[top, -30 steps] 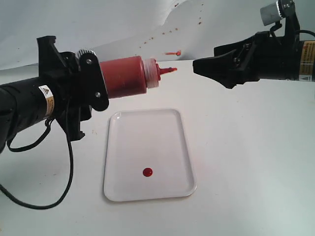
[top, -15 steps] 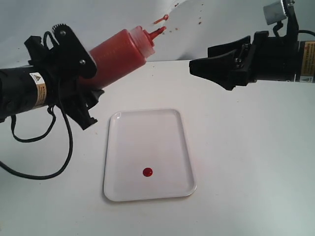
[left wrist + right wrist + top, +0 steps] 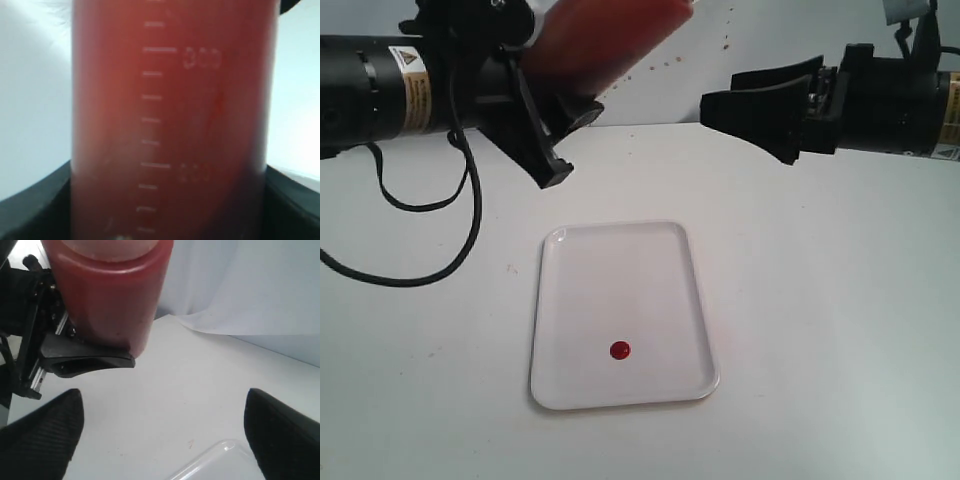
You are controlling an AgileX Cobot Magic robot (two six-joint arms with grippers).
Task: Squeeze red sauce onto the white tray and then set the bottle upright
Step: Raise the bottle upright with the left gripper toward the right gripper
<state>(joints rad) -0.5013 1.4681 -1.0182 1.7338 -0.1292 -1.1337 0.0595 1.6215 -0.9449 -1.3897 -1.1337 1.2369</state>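
Nearest, the white tray (image 3: 620, 270) lies flat on the worktop (image 3: 820, 320), with a red sauce (image 3: 620, 350) blob inside it. Beyond, the left end effector (image 3: 558, 95) clamps the bottle (image 3: 610, 40) aloft, its long axis slanting with the top up-right, cropped. The right end effector (image 3: 720, 92) has its fingers apart and is empty.

Left pincer (image 3: 565, 62), raised high, clamps the bottle (image 3: 610, 35); right pincer (image 3: 722, 92) hovers level, jaws parted.

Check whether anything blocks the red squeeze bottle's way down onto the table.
Nothing visible does. The translucent red plastic squeeze bottle hangs tilted in the jaws of the left gripper over bare white table; the flat white tray and open right gripper sit apart.
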